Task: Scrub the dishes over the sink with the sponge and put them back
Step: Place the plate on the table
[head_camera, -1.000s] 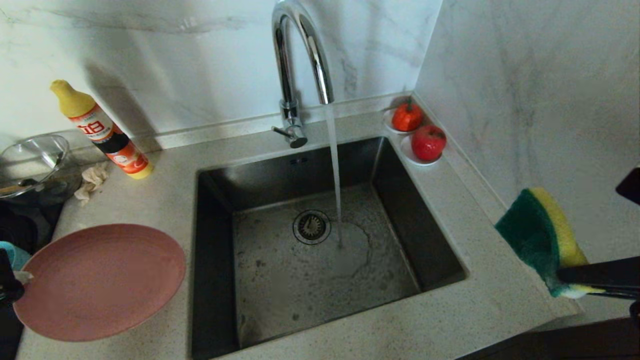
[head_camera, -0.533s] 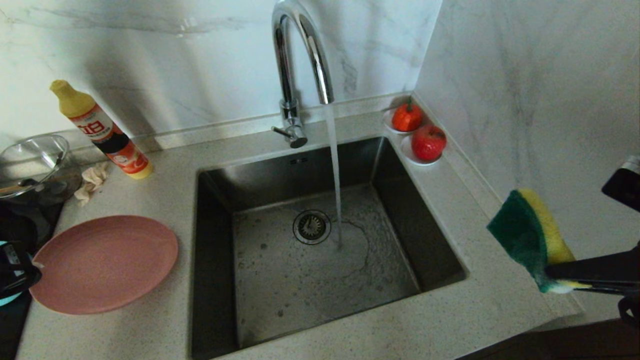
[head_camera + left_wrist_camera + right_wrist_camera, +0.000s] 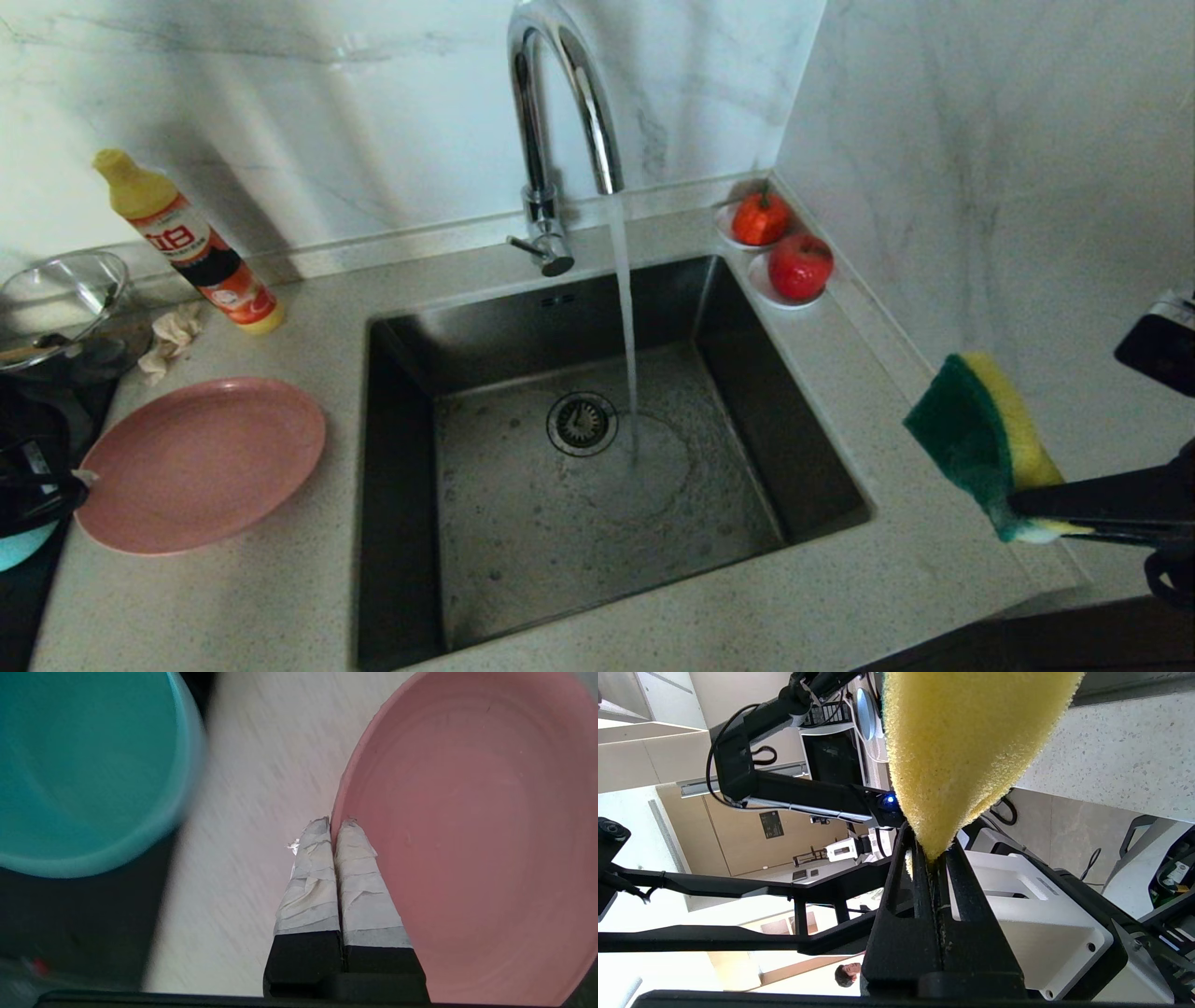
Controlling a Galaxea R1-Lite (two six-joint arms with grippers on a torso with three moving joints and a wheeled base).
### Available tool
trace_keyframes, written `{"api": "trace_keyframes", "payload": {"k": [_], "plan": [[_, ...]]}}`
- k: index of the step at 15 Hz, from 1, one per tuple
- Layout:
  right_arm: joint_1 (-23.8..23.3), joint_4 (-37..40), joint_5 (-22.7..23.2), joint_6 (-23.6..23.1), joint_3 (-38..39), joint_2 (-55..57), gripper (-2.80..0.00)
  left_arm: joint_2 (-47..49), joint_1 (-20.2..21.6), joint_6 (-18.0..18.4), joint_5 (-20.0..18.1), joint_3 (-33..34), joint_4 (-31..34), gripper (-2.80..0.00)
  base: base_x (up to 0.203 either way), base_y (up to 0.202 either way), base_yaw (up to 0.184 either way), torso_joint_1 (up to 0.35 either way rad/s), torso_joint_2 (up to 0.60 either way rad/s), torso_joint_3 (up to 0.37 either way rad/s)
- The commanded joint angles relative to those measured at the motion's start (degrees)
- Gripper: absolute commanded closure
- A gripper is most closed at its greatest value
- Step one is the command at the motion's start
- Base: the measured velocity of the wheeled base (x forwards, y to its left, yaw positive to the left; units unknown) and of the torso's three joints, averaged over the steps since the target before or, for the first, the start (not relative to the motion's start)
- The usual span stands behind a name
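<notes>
Dishes first: the pink plate [image 3: 201,464] lies on the speckled desk [image 3: 308,597] just left of the sink [image 3: 597,448], its near-left rim pinched by the left gripper [image 3: 333,823], whose taped jaws are pressed together on that edge. Whether the plate rests fully flat or is a little raised at the gripped side I cannot tell. The teal bowl [image 3: 88,770] sits just beside the plate, at the desk's far-left edge, apart from the rim; only a sliver of it shows in the head view. No spoon can be made out clearly.

The sponge [image 3: 985,439] hangs in the air off the right corner of the desk, well apart from the basin, green pad facing the sink and yellow foam facing the wall. The right gripper [image 3: 931,858] has its black jaws clamped on the sponge's lower corner.

Water runs from the chrome tap [image 3: 560,112] into the sink beside the round drain strainer [image 3: 581,423]. Behind the plate stand a detergent bottle [image 3: 187,243], a glass bowl [image 3: 61,303] and a crumpled cloth scrap [image 3: 173,336]. 2 red fruits [image 3: 784,247] sit on small saucers at the sink's far right corner.
</notes>
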Motion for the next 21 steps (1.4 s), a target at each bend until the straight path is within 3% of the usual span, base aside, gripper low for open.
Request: {"api": "trace_keyframes", "payload": {"k": [1, 4, 7, 8, 11, 16, 21], "plan": [[-0.03, 0.12, 0.37, 0.18, 0.0, -0.36, 0.0, 3.46, 1.29, 2.29, 0.07, -0.59, -0.16, 0.0, 0.0, 0.0, 0.0, 0.0, 0.0, 0.0], [-0.03, 0.12, 0.37, 0.18, 0.0, -0.01, 0.0, 7.26, 2.52, 4.33, 4.16, -1.75, -2.03, 0.0, 0.0, 0.0, 0.0, 0.0, 0.0, 0.0], [0.0, 0.12, 0.44, 0.18, 0.0, -0.1, 0.0, 8.55, 2.55, 4.27, 4.76, -1.73, -4.59, 0.0, 0.0, 0.0, 0.0, 0.0, 0.0, 0.0], [0.06, 0.12, 0.45, 0.18, 0.0, -0.19, 0.0, 8.46, 2.55, 4.27, 4.75, -1.55, -4.59, -2.8, 0.0, 0.0, 0.0, 0.0, 0.0, 0.0], [-0.03, 0.12, 0.37, 0.18, 0.11, -0.48, 0.0, 7.21, 2.5, 4.28, 3.82, -1.1, -4.42, -2.8, 0.0, 0.0, 0.0, 0.0, 0.0, 0.0], [-0.03, 0.12, 0.37, 0.18, 0.44, -0.8, 0.0, -2.91, 1.26, 3.64, -2.17, -0.04, -0.53, -2.8, 0.0, 0.0, 0.0, 0.0, 0.0, 0.0], [-0.03, 0.12, 0.37, 0.18, 0.53, -0.54, 0.0, -15.55, -8.29, 2.27, -4.07, -4.86, 12.36, -2.8, 0.0, 0.0, 0.0, 0.0, 0.0, 0.0]]}}
